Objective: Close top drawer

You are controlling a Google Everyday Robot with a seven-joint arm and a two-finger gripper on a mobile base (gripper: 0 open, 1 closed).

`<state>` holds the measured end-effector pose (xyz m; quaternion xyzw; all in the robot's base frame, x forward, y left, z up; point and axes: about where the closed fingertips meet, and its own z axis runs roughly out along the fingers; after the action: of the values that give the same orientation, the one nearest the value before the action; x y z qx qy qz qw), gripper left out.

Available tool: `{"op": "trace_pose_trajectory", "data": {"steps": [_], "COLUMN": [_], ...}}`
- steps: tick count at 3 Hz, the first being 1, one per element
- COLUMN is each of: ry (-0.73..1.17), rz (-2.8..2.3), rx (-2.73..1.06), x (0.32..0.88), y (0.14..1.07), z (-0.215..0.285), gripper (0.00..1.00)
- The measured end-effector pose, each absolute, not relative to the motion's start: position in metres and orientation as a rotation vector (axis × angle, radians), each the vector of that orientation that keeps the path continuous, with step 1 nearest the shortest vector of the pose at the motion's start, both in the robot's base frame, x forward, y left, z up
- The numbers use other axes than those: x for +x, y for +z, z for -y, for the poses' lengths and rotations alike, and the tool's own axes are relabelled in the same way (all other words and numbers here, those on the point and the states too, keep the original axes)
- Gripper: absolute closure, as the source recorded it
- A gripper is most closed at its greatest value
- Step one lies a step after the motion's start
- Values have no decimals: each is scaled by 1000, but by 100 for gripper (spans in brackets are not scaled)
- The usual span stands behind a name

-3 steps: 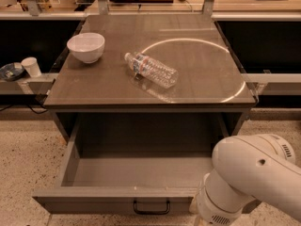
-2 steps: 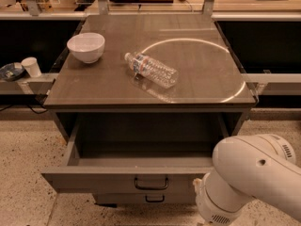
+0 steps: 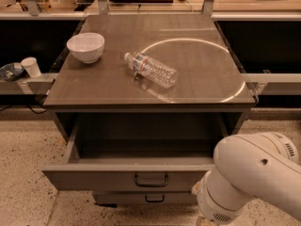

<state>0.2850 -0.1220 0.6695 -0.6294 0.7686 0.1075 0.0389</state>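
Note:
The top drawer [image 3: 94,177] is a wide grey metal box under the tabletop, standing partly open, with a black loop handle [image 3: 151,180] at the centre of its flat front. Its inside looks bare. My white arm [image 3: 256,173] fills the lower right corner, just right of the drawer front. My gripper is mostly out of view, hidden below and behind the arm's big joint.
A narrower grey drawer front [image 3: 117,199] with a small handle shows below the top drawer. On the brown tabletop [image 3: 202,84] lie a white bowl [image 3: 85,47] and a clear plastic bottle [image 3: 151,69] on its side. A small white cup [image 3: 32,66] stands at the left. Speckled floor lies around.
The top drawer has slid inward toward the cabinet; less of its inside shows, and the lower drawer front has come into view. The arm stays at lower right.

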Motion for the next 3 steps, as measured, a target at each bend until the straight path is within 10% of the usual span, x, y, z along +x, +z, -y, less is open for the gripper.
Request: {"op": "trace_pose_trajectory", "data": {"steps": [3], "ry": [219], "rz": [-2305], "rx": [-1884], "x": [309], "y": [649], "z": [114], "gripper": [94]}}
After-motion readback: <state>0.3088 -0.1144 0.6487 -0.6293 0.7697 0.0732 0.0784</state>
